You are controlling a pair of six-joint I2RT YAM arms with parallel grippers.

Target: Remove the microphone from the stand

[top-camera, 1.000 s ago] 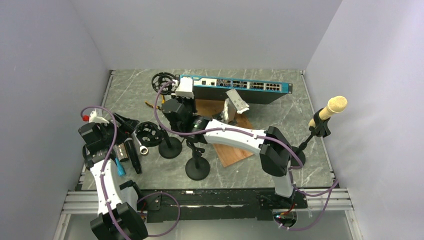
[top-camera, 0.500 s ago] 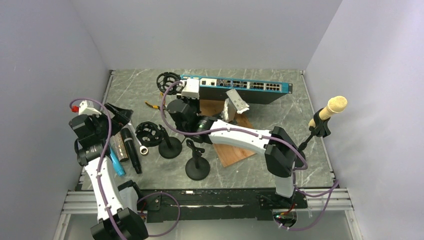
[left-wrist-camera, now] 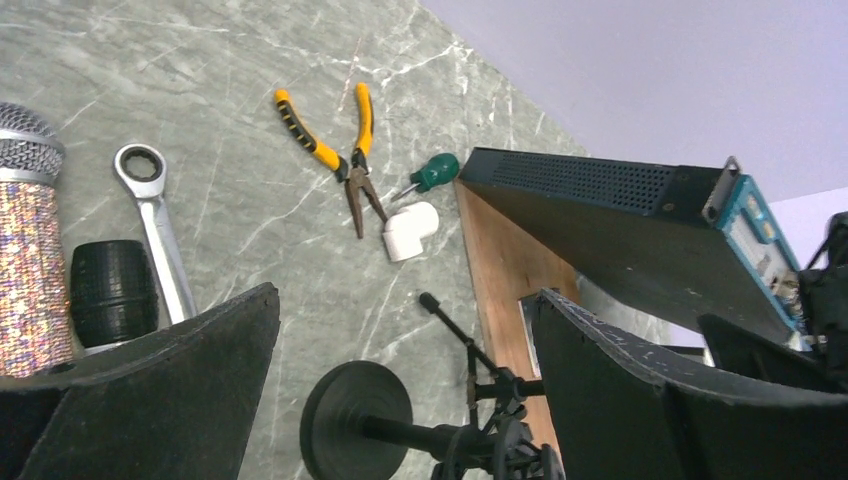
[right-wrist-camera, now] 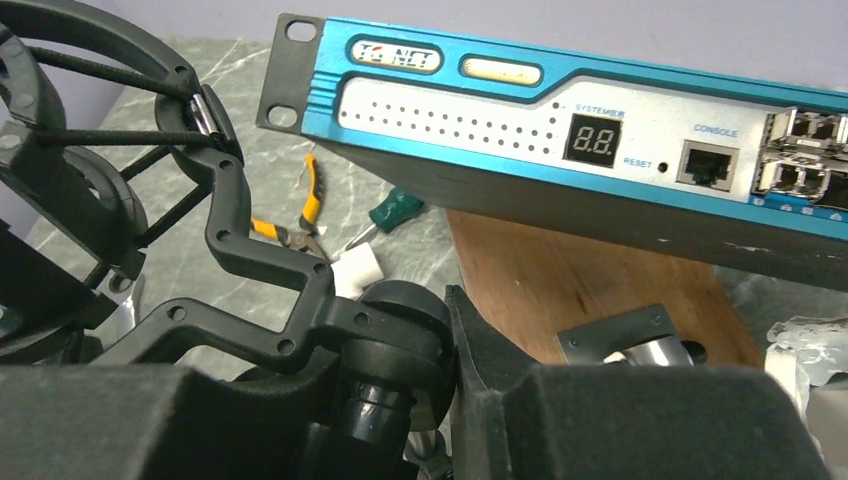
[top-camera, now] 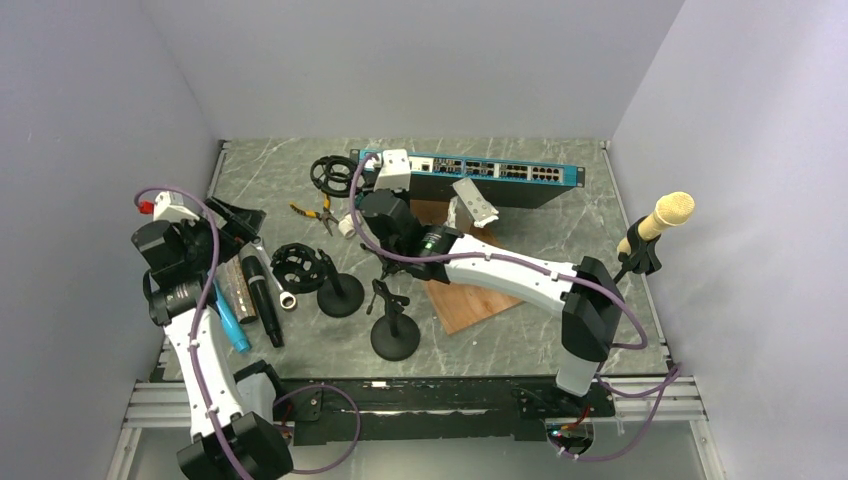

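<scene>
Marble surface: beige microphone sits in its stand at the right edge, open marble to its left. Left tool is spread by the left edge; right tool pinches a shock mount.

The right gripper is clamped on the pivot knob of a black shock mount. Beyond it are a blue network switch, a wooden board and yellow-handled pliers.

A lab test cell — 3 plain walls box in a marbled table holding a network switch and pliers.
</scene>
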